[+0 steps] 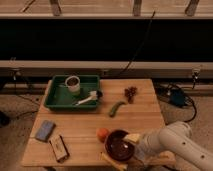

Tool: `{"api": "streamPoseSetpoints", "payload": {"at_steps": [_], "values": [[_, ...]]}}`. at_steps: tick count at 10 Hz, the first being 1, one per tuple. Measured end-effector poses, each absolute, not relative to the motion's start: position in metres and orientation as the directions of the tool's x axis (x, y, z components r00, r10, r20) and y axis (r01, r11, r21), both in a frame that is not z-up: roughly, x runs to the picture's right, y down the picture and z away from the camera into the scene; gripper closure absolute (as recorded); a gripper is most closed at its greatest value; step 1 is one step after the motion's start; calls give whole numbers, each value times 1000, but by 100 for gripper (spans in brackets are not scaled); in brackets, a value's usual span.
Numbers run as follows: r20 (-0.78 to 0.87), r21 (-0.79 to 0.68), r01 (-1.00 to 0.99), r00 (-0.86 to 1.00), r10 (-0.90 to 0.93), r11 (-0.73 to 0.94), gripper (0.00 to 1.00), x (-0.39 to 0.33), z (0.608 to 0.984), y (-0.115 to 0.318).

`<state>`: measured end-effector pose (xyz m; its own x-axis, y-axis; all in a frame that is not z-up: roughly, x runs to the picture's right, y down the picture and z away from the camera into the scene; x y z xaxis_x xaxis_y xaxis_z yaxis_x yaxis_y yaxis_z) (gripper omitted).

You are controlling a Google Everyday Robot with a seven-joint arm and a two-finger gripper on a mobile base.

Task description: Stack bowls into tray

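Observation:
The dark maroon bowl [119, 145] sits on the wooden table near its front edge, right of the middle. The bright orange fruit [102, 133] shows only in part, touching the maroon bowl's far left side. The dark green tray [52, 96] stands at the table's back left and holds a white cup [73, 83] and a white utensil [86, 99]. My gripper [136, 144] is at the maroon bowl's right rim, at the end of the white arm [172, 142] that comes in from the lower right.
A green vegetable [116, 108] and a dark red bunch of grapes [131, 92] lie right of the tray, behind the bowl. A grey-blue cloth [45, 130] and a brown packet [59, 148] lie at the front left. A yellowish object [116, 162] lies at the front edge.

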<state>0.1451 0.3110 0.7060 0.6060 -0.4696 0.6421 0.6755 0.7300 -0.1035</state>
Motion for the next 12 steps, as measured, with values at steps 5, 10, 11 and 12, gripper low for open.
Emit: {"api": "streamPoseSetpoints", "payload": {"at_steps": [5,10,11,12], "values": [[634,-41,586,642,-432,810,20,135,714,312],[633,-3,514,665,-397,858,39,120,722,310],[634,3,502,668,-390,865,51,117,724,310],[634,7,489,672,-382,872,62,116,725,309]]}}
